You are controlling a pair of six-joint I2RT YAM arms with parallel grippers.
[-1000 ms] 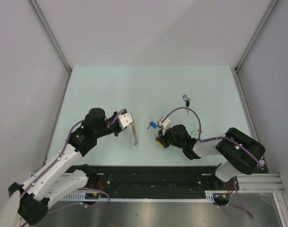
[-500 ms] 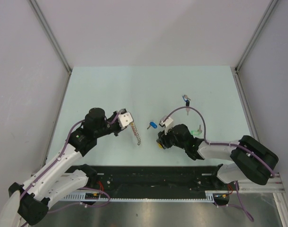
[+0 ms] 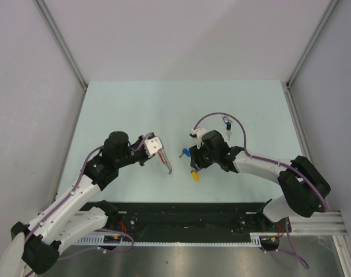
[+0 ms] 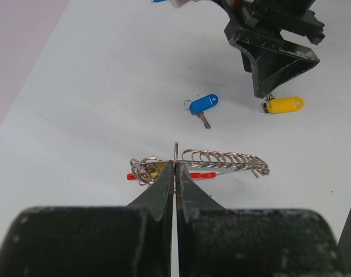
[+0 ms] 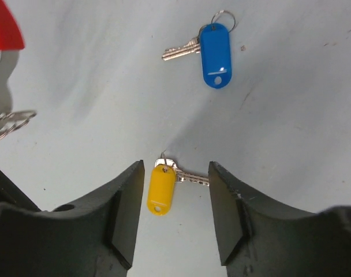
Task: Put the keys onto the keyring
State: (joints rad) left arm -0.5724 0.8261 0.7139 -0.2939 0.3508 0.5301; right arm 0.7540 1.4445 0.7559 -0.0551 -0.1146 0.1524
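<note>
Two pincers, both mine: my left pincer (image 4: 175, 168) is clenched on the silver coiled-wire keyring with its red band (image 4: 224, 160). My right pincer (image 5: 174, 180) hangs spread over the yellow-headed silver key (image 5: 160, 191), which lies on the pale table (image 5: 291, 115). I judge this the pick-up step: descend, then close on the key's head.

The left arm (image 3: 77, 196) is stretching forward and inward from its base, the left gripper (image 4: 175, 166) pressing both fingers tight together on a wire of the keyring (image 4: 221, 160). The right arm (image 3: 262, 167) is bending leftward, the right gripper (image 5: 175, 173) pointing downward with its jaws standing apart.
</note>
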